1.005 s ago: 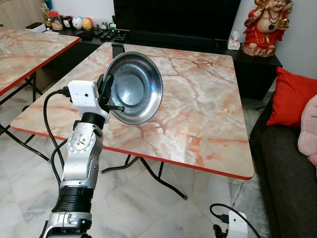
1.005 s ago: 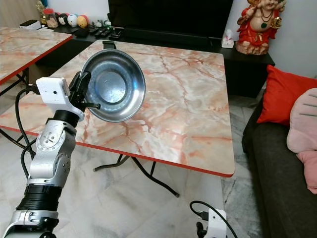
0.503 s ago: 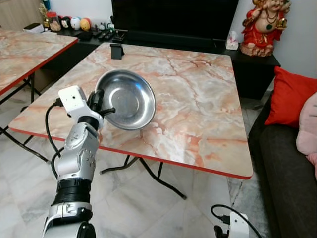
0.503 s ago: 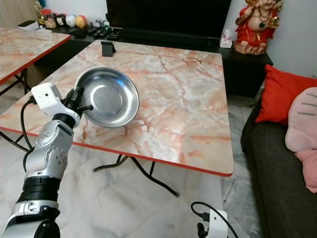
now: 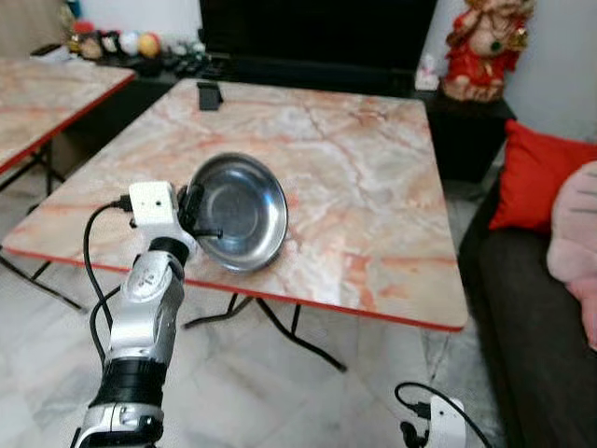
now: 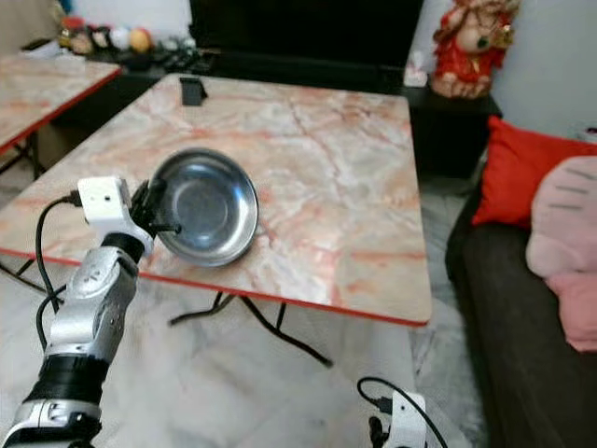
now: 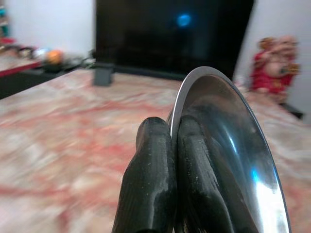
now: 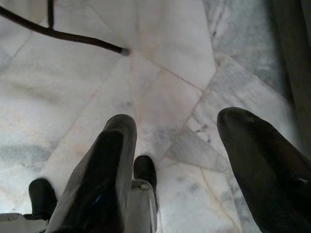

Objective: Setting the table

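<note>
Marble table [image 5: 373,187]: 1 steel bowl [image 5: 244,210], tilted, rim pinched in left hand [image 5: 198,217]; right hand [image 8: 180,160] spread open, empty.

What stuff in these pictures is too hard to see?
- Whether the steel bowl touches the marble table: both eye views, its underside faces away.
- The small things on the shelf behind the table: eye views, too small and blurred.
- The left tool's far finger: left wrist view, the bowl's rim covers part of it.
- The sofa: eye views, cut off by the edge.
</note>
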Robot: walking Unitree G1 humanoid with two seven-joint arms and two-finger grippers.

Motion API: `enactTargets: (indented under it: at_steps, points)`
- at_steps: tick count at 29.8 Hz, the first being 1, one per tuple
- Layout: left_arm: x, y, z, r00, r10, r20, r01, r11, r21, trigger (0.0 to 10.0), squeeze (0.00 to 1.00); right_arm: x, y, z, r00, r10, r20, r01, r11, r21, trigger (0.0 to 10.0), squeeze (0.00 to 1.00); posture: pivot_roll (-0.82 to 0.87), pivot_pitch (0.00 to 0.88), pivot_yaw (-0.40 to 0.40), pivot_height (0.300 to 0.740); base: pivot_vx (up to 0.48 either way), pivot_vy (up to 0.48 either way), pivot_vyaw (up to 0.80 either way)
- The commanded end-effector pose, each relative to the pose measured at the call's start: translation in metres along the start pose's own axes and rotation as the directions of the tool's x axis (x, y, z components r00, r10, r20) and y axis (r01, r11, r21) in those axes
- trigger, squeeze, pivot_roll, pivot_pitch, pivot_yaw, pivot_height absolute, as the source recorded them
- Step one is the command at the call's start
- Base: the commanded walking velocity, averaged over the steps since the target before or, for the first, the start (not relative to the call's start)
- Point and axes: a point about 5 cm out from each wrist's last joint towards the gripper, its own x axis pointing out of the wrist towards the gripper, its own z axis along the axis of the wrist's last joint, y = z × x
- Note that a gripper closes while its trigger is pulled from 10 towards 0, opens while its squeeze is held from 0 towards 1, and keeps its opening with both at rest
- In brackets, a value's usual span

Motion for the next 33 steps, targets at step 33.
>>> enactTargets:
  at_steps: [33]
  points:
    - [0.008, 0.003, 0.037, 0.983, 0.044, 0.180, -0.035, 0.998, -0.052, 10.0, 0.00, -0.001, -0.002, -0.003, 1.000, -0.003, -0.016, 0.003, 1.000, 0.009, 10.0, 0.00, 0.04, 0.000, -0.042, 0.740, 0.000, 0.000, -0.16]
